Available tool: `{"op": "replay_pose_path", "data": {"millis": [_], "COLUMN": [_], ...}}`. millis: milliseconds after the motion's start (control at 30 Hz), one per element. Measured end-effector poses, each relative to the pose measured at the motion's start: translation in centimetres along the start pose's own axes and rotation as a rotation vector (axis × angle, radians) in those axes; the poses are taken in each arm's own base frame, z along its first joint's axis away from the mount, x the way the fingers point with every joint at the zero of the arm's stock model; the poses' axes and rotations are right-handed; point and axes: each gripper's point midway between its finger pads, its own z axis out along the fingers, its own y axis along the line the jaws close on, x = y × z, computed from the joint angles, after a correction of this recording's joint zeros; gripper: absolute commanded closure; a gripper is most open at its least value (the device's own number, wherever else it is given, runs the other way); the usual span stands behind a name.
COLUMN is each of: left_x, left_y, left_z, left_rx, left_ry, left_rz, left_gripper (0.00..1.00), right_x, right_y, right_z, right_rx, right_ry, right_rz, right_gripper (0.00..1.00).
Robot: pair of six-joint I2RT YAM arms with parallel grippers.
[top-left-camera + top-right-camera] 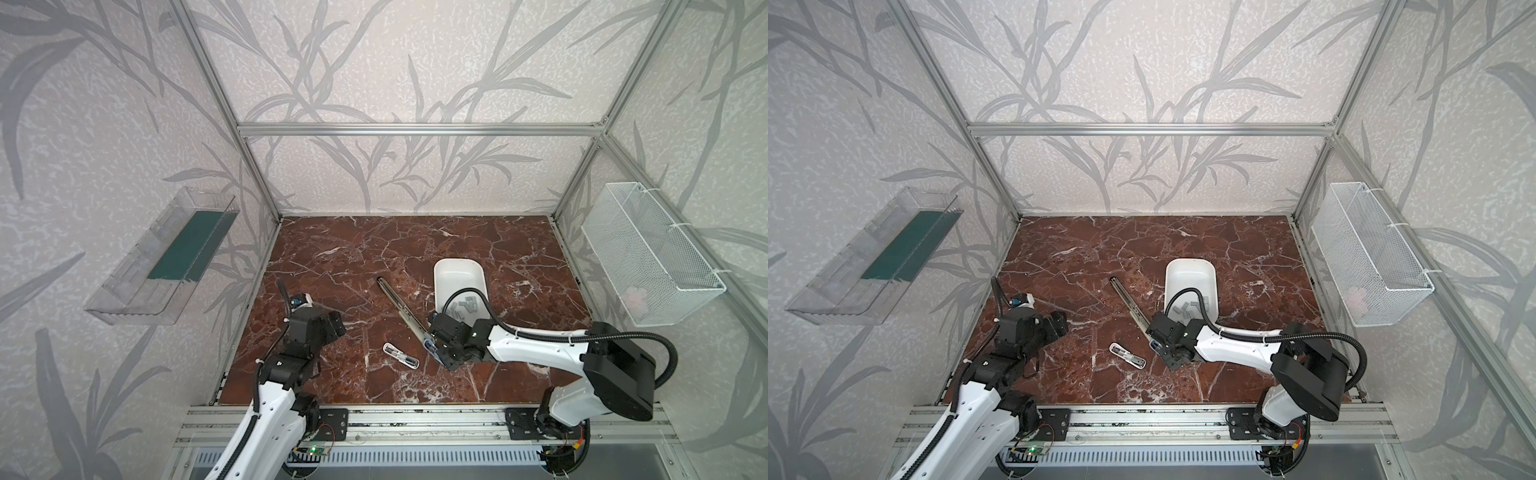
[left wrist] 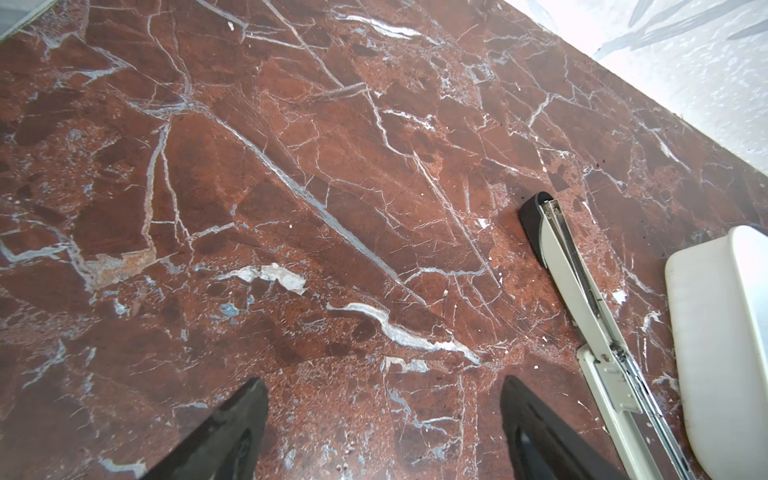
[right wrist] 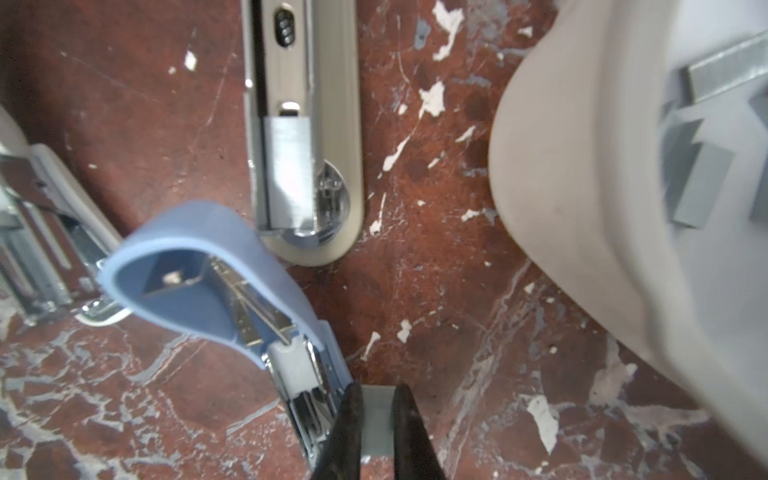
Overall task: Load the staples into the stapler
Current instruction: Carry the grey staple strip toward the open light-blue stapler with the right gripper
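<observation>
Stapler (image 1: 402,311) lies opened flat on bench (image 1: 332,257), long axis diagonal, black tip far-left. Right tool (image 3: 376,401) pinches a strip (image 3: 376,426) at its near end. Staples (image 1: 464,308) sit in bin (image 1: 457,272). Left tool (image 2: 382,436) gapes, empty.

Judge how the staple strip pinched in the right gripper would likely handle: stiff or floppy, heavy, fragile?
The staple strip looks like a short, straight-edged metal bar, so probably stiff and light. Fine ridges on the loaded strip in the grey stapler suggest joined staples that may snap under a hard squeeze. The right gripper pinches its smooth-looking faces, so it might slip.
</observation>
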Motion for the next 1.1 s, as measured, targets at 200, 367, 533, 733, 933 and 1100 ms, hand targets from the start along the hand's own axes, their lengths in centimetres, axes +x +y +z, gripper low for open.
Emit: {"op": "replay_pose_path", "data": {"millis": [200, 367, 533, 733, 933, 1100], "left_x": [-0.1, -0.3, -0.3, -0.2, 0.5, 1.2], "left_y": [0.0, -0.1, -0.1, 0.0, 0.3, 0.0], "left_z": [-0.4, -0.7, -0.7, -0.6, 0.2, 1.1], "left_rx": [0.019, 0.03, 0.031, 0.027, 0.001, 0.005], "left_ry": [-0.027, -0.044, -0.045, -0.039, 0.001, 0.048], "left_rz": [-0.009, -0.015, -0.015, -0.014, -0.007, 0.007], "left_gripper": [0.11, 0.11, 0.11, 0.1, 0.09, 0.08], "right_x": [-0.3, -0.9, -2.0, -2.9, -1.9, -1.2], "right_y": [-0.5, 0.5, 1.1, 1.3, 2.1, 2.8], "right_z": [-0.5, -2.1, -3.4, -4.9, -5.4, -4.4], "right_rx": [0.021, -0.009, -0.034, -0.052, -0.142, -0.173], "right_ry": [-0.024, -0.093, -0.157, -0.223, -0.277, -0.241], "right_rz": [0.041, 0.011, -0.069, -0.154, -0.186, -0.209], "right_gripper": [0.94, 0.94, 0.94, 0.92, 0.91, 0.92]}}
